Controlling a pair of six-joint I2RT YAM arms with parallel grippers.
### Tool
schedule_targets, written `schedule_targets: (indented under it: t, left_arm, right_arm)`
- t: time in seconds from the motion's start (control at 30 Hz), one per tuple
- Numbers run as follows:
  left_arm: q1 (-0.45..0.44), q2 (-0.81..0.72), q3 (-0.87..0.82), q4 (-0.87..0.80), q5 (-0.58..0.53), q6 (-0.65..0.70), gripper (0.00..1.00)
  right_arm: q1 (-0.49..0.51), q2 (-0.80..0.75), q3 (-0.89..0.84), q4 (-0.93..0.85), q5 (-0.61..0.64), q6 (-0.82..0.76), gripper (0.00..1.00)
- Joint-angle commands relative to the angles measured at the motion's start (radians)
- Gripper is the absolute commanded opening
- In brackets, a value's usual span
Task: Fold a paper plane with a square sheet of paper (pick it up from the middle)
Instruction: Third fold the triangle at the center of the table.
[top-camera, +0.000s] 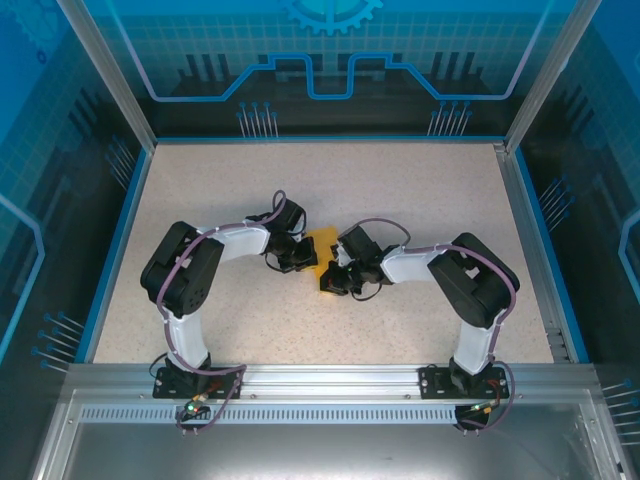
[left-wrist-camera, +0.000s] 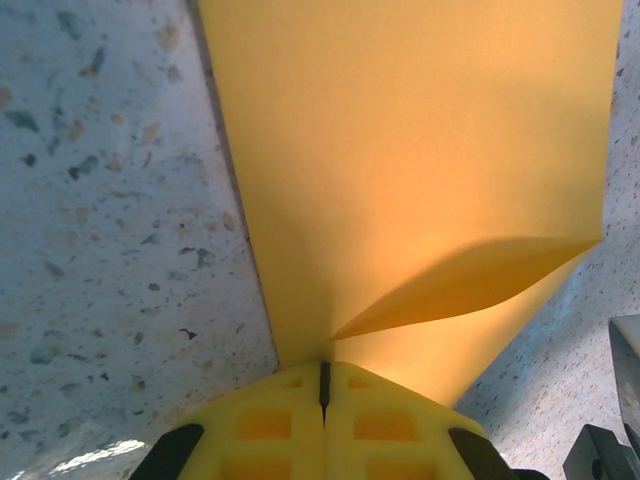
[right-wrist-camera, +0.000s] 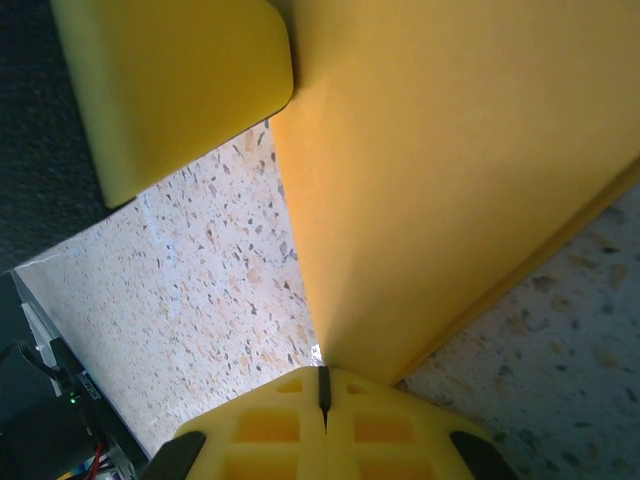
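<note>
The square sheet of paper (top-camera: 322, 244), orange-yellow, is held just above the middle of the table between both arms. In the left wrist view the sheet (left-wrist-camera: 400, 150) is doubled over, with one flap (left-wrist-camera: 470, 280) curling away, and its lower corner runs into my left gripper (left-wrist-camera: 323, 378), whose jaws are shut on it. In the right wrist view the sheet (right-wrist-camera: 450, 170) narrows down into my right gripper (right-wrist-camera: 322, 388), also shut on it. A yellow fingertip (right-wrist-camera: 170, 90) of the left gripper lies against the sheet's left edge. The paper plane is not made yet.
The speckled table (top-camera: 400, 190) has a blue rim and is walled by clear panels on aluminium posts (top-camera: 540, 75). Both arm bases sit on the metal rail (top-camera: 330, 380) at the near edge. Part of the right gripper's body (left-wrist-camera: 610, 440) is close beside the left one.
</note>
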Motion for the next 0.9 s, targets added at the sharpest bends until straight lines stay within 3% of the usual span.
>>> schedule_targets:
  t: [0.0,0.23,0.5,0.87]
  left_arm:
    - [-0.008,0.042,-0.049,-0.071,-0.085,0.019,0.00]
    - [-0.008,0.042,-0.049,-0.069,-0.087,0.019,0.00]
    - [-0.008,0.035,-0.050,-0.077,-0.091,0.022,0.00]
    - [-0.008,0.030,-0.042,-0.086,-0.093,0.023,0.00]
  right_arm:
    - [0.023,-0.017,0.003,-0.072,0.024,-0.036,0.02]
    - [0.042,0.052,-0.023,-0.082,0.002,-0.032,0.02]
    - [-0.007,-0.079,0.030,-0.097,0.056,-0.065,0.02]
    - [-0.029,0.043,0.102,-0.102,0.052,-0.087,0.02]
